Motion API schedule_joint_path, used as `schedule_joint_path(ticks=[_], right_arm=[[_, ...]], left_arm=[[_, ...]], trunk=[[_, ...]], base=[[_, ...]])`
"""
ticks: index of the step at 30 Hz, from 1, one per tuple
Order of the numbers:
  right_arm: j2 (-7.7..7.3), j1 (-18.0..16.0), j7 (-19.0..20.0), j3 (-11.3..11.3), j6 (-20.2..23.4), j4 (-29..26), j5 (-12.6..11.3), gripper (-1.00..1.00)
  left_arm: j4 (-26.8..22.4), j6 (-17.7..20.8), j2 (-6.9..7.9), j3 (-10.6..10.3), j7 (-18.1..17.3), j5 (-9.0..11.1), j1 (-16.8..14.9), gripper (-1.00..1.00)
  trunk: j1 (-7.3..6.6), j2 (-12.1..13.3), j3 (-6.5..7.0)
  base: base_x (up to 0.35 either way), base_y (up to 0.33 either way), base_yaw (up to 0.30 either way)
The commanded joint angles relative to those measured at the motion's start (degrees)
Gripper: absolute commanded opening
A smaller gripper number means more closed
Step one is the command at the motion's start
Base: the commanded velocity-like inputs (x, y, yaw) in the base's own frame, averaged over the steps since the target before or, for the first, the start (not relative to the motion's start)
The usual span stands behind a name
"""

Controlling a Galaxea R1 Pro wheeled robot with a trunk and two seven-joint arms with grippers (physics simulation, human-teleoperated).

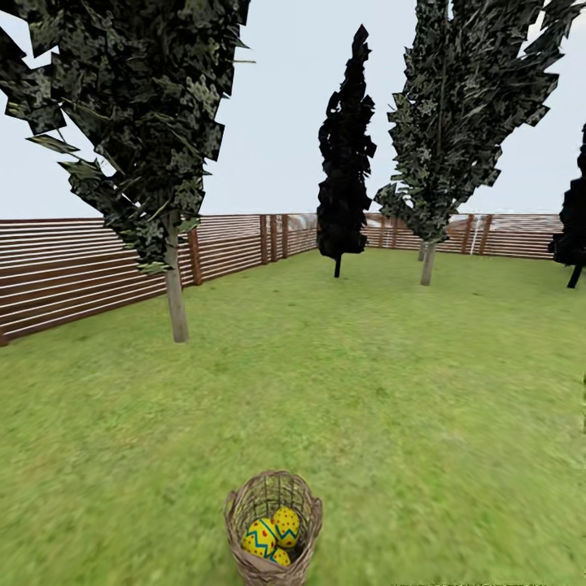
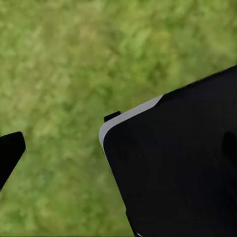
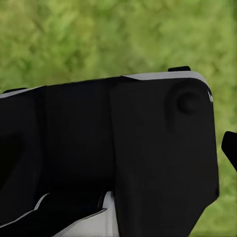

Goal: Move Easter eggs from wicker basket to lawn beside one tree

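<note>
Left hand [image 2: 10,155]: a black tip at the edge of the left wrist view, over mottled green grass; beside it a large black body with a pale edge [image 2: 173,168], likely part of the robot. Spread or pressed together — cannot tell.
Right hand [image 3: 229,148]: a black tip beyond a black housing [image 3: 113,153], grass beneath; state likewise cannot be told.

Brown woven wicker basket [image 1: 244,509]: on the lawn [image 1: 366,391], at the lower middle of the head view. Holds three yellow eggs — one with blue zigzag bands [image 1: 260,537], one with red dots [image 1: 286,525], a third [image 1: 281,557] partly hidden below them.

Slim grey-trunked tree with speckled foliage [image 1: 175,293]: well apart from the basket, near the brown slat fence [image 1: 81,268].

Risks, as judged: eggs lie packed, so a reach may knock the basket over; a round egg may roll away from the trunk.
</note>
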Motion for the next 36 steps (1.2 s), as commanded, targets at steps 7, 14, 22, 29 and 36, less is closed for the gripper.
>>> schedule_joint_path(ticks=[7, 14, 22, 29, 36], right_arm=[[0.03, 0.0, 0.24, -0.36, -0.18, 0.08, -0.09, 1.0], [0.11, 0.0, 0.24, -0.07, -0.18, 0.15, 0.14, 1.0], [0.09, 0.0, 0.24, -0.07, -0.18, 0.07, 0.18, 1.0], [0.05, 0.0, 0.24, -0.07, -0.18, 0.09, 0.1, 1.0], [0.02, 0.0, 0.24, -0.08, -0.18, 0.17, 0.01, 1.0]], left_arm=[[0.01, -0.16, 0.01, -0.1, -0.07, -0.03, 0.0, 1.0], [0.01, -0.16, 0.02, -0.24, -0.05, -0.03, 0.0, 1.0], [0.01, -0.16, 0.03, -0.42, -0.03, -0.03, 0.0, 1.0], [0.01, -0.16, 0.01, -0.45, -0.05, -0.03, 0.0, 1.0], [0.01, -0.16, 0.03, -0.45, -0.05, -0.03, 0.0, 1.0]], trunk=[[0.02, -0.03, 0.11], [0.02, -0.03, 0.1], [0.02, -0.03, 0.08], [0.02, -0.03, 0.09], [0.02, -0.03, 0.2]], base=[[0.0, 0.143, -0.059], [0.0, 0.115, -0.007], [0.0, 0.017, -0.001], [0.019, 0.039, -0.037], [0.084, 0.18, -0.22]])
